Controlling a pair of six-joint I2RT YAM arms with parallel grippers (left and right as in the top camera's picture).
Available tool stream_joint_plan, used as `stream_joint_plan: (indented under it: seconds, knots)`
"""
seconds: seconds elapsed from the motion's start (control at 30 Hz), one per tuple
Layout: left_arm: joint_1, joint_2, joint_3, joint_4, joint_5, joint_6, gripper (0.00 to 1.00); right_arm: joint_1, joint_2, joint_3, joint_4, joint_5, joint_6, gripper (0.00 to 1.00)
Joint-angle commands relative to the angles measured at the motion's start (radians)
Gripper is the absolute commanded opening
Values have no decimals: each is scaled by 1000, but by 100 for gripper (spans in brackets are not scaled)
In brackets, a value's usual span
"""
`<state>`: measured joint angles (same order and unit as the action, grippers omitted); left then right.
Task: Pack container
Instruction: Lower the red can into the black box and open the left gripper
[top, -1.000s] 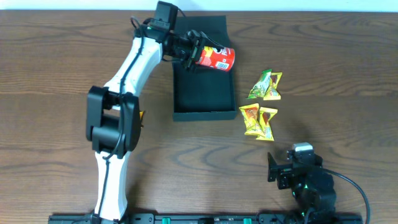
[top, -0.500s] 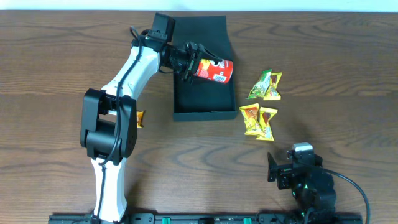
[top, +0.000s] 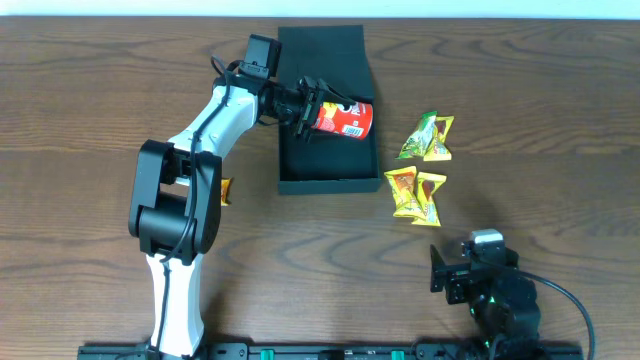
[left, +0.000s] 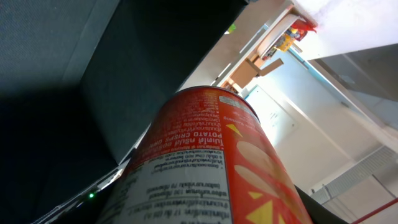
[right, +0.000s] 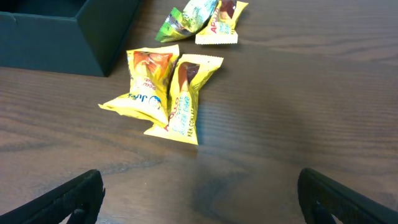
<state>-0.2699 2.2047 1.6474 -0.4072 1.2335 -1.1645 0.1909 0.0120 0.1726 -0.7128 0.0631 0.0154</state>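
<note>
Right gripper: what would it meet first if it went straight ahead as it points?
Probably the nearer yellow snack packets, slightly left of centre; only bare table lies between them and the right gripper.

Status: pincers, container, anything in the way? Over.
Left pincer shut on potato crisps can, above open container. Right pincer open, near snack packets. No obstruction seen.

Robotics lab: left arm (top: 205, 140) and right arm (top: 497, 297) mounted at a wood-grain table (top: 560, 190) (pale office-style walls (left: 354, 31) behind).

Counter (top: 90, 120): dark brown wood grain, evenly lit. Pale strip (top: 500, 8) past its far edge. Left wrist view: bright white wall (left: 348, 81), wooden fitting (left: 264, 64), blurred.
</note>
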Motion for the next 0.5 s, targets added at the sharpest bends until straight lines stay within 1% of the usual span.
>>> stream_joint_plan:
  seconds: [0.0, 0.27, 0.47]
  knots:
    - [0, -18, -2, 5, -2, -33, 15, -8, -6, -12, -2, 3, 11, 99]
    - [-12, -20, -2, 6, -37, -113, 14, -8, -6, -12, -2, 3, 11, 99]
    - [-14, -21, -2, 8, -52, -130, 16, -8, -6, -12, -2, 3, 11, 99]
